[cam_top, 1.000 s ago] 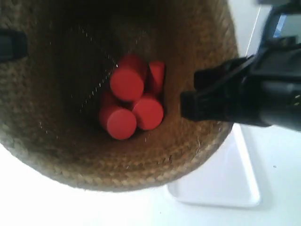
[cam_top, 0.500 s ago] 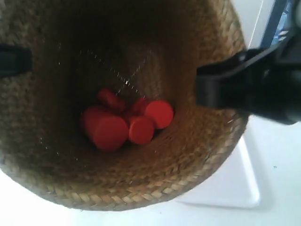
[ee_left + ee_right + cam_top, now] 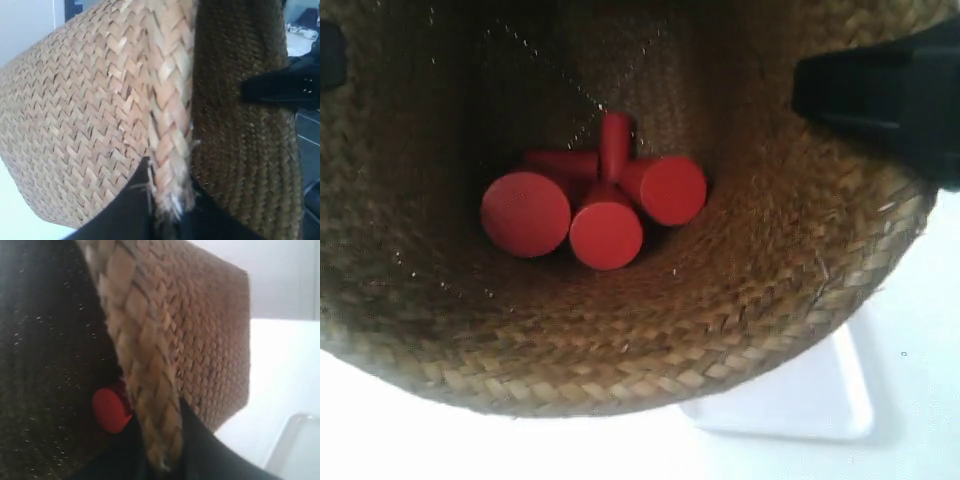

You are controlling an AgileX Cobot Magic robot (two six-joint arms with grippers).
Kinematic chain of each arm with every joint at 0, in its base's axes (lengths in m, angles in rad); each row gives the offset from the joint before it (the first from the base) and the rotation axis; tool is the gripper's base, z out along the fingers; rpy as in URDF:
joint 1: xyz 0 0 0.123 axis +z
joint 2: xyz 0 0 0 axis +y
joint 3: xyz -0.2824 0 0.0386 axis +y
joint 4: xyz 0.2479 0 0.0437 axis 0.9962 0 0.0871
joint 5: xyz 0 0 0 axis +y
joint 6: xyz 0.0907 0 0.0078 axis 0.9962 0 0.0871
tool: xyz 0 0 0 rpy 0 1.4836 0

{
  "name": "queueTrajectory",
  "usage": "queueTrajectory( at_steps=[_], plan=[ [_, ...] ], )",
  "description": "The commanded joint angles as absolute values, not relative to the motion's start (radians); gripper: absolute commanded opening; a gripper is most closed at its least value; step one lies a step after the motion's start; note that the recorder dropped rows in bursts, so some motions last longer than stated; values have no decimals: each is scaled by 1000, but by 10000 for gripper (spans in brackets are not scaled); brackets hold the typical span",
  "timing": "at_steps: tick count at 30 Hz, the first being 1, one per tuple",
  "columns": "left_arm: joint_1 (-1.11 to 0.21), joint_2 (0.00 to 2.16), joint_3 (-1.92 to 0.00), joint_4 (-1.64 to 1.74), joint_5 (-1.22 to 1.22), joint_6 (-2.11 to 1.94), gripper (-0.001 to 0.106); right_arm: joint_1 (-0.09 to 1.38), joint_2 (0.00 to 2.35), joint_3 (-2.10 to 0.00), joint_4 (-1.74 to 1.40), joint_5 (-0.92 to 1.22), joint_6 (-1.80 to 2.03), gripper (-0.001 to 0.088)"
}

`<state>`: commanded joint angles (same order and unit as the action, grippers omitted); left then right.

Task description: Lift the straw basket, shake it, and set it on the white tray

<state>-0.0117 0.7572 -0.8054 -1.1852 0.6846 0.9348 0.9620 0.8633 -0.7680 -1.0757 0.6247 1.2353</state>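
Observation:
The straw basket (image 3: 720, 330) fills the exterior view, held up close to the camera, with several red cylinders (image 3: 605, 235) lying in its dark bottom. My left gripper (image 3: 167, 212) is shut on the braided rim of the straw basket (image 3: 75, 125), one finger outside, one inside. On the opposite side my right gripper (image 3: 157, 450) is shut on the rim of the straw basket (image 3: 210, 335), and a red cylinder (image 3: 111, 410) shows inside. The white tray (image 3: 800, 395) lies on the table below the basket, partly hidden. Its corner (image 3: 297, 450) shows in the right wrist view.
The arm at the exterior view's right (image 3: 890, 90) is a black shape on the rim, and a black tip (image 3: 330, 50) sits on the rim at the left edge. The white tabletop (image 3: 920, 300) surrounds the tray.
The basket has come closer to the exterior camera and looms larger. The red cylinders have tumbled into a new arrangement. Both grippers keep hold of the rim.

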Motion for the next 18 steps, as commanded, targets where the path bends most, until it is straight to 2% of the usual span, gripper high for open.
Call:
queueTrajectory(
  at_steps=[2, 5, 7, 9, 13, 16, 18],
  plan=[
    [-12, 793, -782, -1185, 698, 907, 0, 953, 911, -762, -1109, 642, 1302, 0],
    [-12, 762, -854, -1186, 873, 888, 0, 978, 855, -835, -820, 599, 1110, 0],
    [-12, 720, -905, -1201, 902, 886, 0, 1002, 789, -858, -658, 575, 1003, 0],
    [-12, 690, -900, -1199, 824, 895, 0, 1011, 755, -840, -704, 572, 989, 0],
    [-12, 750, -766, -1180, 625, 945, 0, 970, 882, -734, -1130, 673, 1304, 0],
    [-12, 775, -783, -1202, 728, 914, 0, 957, 911, -777, -1056, 751, 1262, 0],
    [-12, 743, -837, -1237, 808, 915, 0, 970, 845, -834, -866, 689, 1160, 0]
  ],
)
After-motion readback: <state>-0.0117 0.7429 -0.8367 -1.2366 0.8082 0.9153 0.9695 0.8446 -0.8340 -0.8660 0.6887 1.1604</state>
